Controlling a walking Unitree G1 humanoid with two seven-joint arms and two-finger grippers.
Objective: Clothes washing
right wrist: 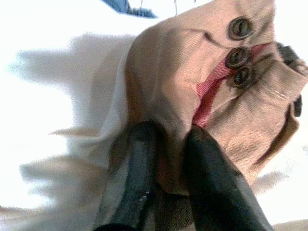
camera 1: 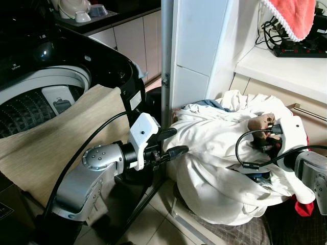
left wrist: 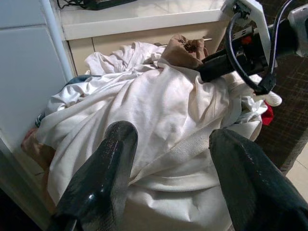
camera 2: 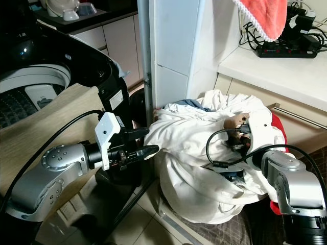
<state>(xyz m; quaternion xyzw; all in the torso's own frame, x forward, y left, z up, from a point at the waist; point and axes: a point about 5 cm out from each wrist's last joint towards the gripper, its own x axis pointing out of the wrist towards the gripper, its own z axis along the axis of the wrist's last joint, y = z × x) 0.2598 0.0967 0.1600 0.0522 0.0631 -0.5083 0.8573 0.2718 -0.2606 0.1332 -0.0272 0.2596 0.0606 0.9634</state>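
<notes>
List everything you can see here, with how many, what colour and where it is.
washing machine: one, black, drum open, on the robot's left
beige cloth: one, tan, draped over the machine's front edge
white laundry pile: one heap, white, on a raised brown checked surface by the white cabinet
tan buttoned garment: one, tan with red lining, on top of the pile
red garment: one, red, at the pile's right base
red towel: one, coral with white trim, hanging top right
power strip: one, black, on the white counter
bowls: several, white, on the far counter
left gripper: open, at the pile's left side
right gripper: shut on the tan buttoned garment
</notes>
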